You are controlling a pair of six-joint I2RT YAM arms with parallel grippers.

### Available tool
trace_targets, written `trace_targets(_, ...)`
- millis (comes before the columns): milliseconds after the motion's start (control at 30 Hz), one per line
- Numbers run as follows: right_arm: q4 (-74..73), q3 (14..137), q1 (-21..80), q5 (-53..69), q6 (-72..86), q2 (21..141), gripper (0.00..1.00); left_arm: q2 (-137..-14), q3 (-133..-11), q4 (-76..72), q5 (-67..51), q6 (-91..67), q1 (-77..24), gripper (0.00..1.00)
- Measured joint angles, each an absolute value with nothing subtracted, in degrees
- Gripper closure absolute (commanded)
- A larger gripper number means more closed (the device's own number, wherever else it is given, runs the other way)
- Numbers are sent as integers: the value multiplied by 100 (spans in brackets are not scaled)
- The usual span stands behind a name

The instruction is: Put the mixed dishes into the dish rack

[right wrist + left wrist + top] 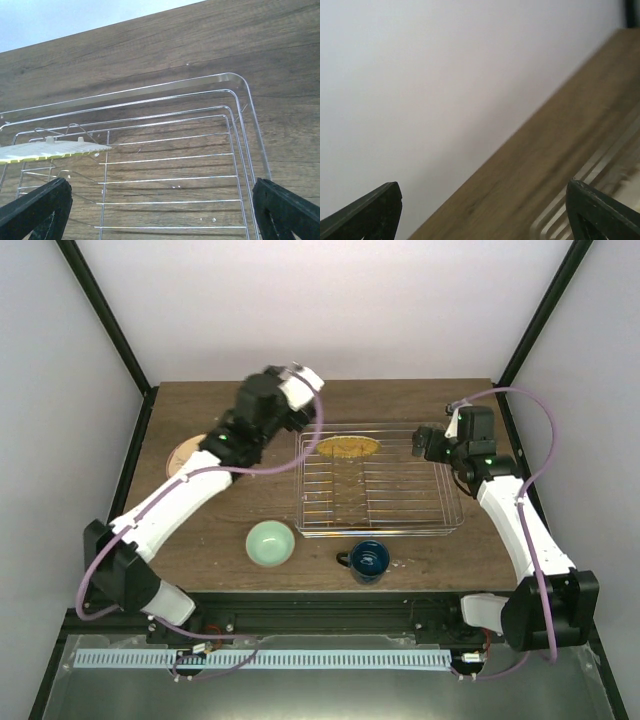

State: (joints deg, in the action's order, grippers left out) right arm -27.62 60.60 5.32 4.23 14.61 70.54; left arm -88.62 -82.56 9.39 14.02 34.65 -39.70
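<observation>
Up at the far left of the dish rack (440, 530), the yellow plate (348, 447) is the only thing loaded (one down). Mint-green bowl (270, 543) and dark blue mug (368, 560) wait on the surface (440, 400) just in front, cream plate (180, 455) off left. My left tool (482, 200) and right tool (160, 200) hover spread apart, empty, well away from those.

Bowl (270, 543) & mug (368, 560) in front of rack (400, 490), plate (348, 447) inside.

Two plates (348, 447) (178, 458), one bowl (270, 543), one mug (368, 560), one rack (400, 532).
</observation>
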Motion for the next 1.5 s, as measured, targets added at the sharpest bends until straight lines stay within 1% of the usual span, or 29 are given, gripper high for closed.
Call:
trace_targets(67,-2703,5996,532,493,1459,7043,0,-8611,-8322,1116,1398,2707,-3415,10)
trace_targets(167,-2679,5881,532,515,1459,6984,0,-8593,-8586,1623,1358,1634,-2602,10)
trace_targets(233,-2668,5841,532,515,1459,6930,0,-8680,-8702,2025,1118,749,-1903,14)
trace_targets(267,-2665,5833,532,517,1459,6906,0,-8722,-8696,2158,923,351,-1542,19)
trace_targets(333,-2648,5819,532,545,1459,6853,0,-8831,-8449,2274,325,-554,-541,23)
trace_targets(433,-2641,5800,532,593,1461,6792,0,-8908,-7588,2241,-279,-1625,720,22)
trace_targets(467,-2641,5795,532,598,1461,6781,0,-8914,-7286,2290,-331,-1870,974,21)
trace_targets(533,-2641,5795,532,600,1466,6777,0,-8912,-6823,2397,-357,-2224,1135,21)
trace_targets(600,-2646,5795,532,607,1472,6777,0,-8901,-6534,2471,-421,-2484,1081,20)
trace_targets(767,-2661,5798,532,696,1507,6823,0,-8687,-6302,2362,-602,-2869,1098,20)
trace_targets(1133,-2783,5798,532,965,1450,6980,0,-8512,-5315,1848,-1050,-3343,1944,19)
trace_targets(1500,-2786,5798,532,1107,1393,6982,0,-8914,-5120,1282,-1487,-3538,2029,20)
